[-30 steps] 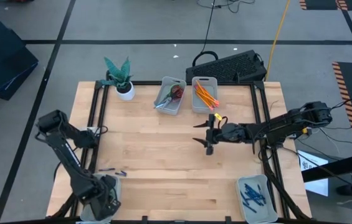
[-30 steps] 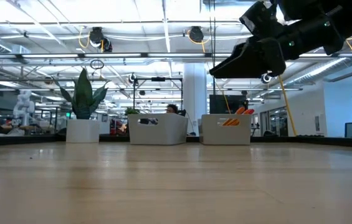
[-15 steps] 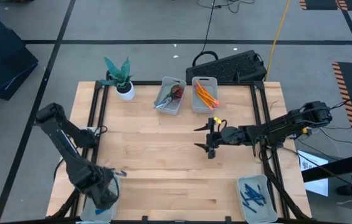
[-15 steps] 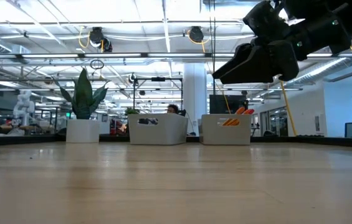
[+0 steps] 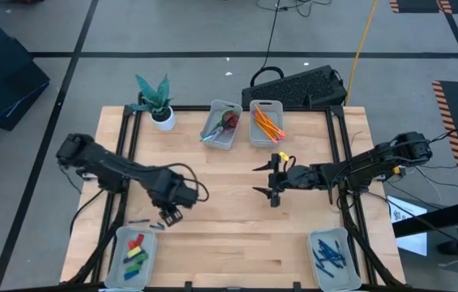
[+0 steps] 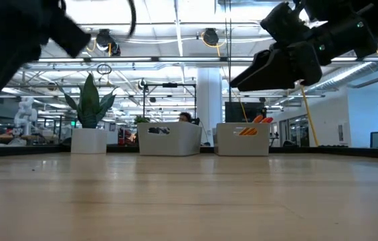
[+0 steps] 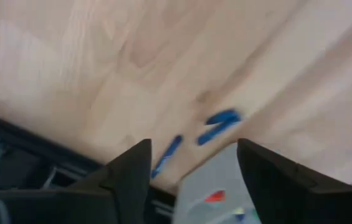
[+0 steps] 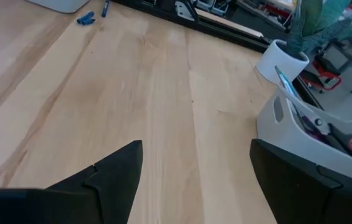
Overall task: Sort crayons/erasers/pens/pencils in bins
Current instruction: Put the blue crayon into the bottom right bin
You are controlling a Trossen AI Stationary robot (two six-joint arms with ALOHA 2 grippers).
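Wide open, left claw [image 5: 169, 216] hovers empty above crayons [image 5: 147, 222].

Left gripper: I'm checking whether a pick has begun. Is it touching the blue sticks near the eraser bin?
Apart. The left wrist view shows the left gripper open, with bare wood between its fingers and the blue sticks.

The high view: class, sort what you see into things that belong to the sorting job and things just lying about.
Belong to the job:
- four bins
- pencils
- erasers
- pens
- loose crayons
- left gripper, open
- right gripper, open

Lying about:
- potted plant
- scissors
- keyboard
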